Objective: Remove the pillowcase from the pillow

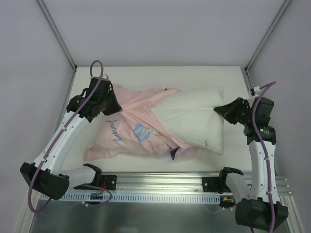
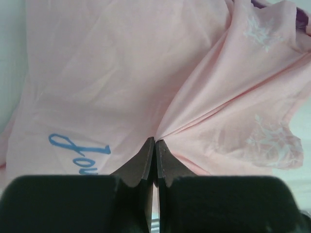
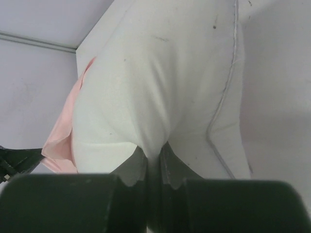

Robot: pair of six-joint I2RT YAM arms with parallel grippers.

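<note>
From above, the pink pillowcase (image 1: 121, 136) lies bunched over the left part of the white pillow (image 1: 199, 116), with the left gripper (image 1: 115, 110) at the cover and the right gripper (image 1: 217, 109) at the bare end. Left wrist: fingers (image 2: 146, 162) are pinched together on a pleat of pink fabric. Right wrist: fingers (image 3: 133, 167) are clamped on the pillow's edge. The step probably goes best with a steady pull apart, cover leftward and pillow anchored.

The left arm (image 1: 63, 138) and right arm (image 1: 261, 159) each comprise white link shells between black joint housings. A purple cable (image 1: 96, 61) runs along each arm, secured with small ties. The jaws are two dark, tapered blades.
</note>
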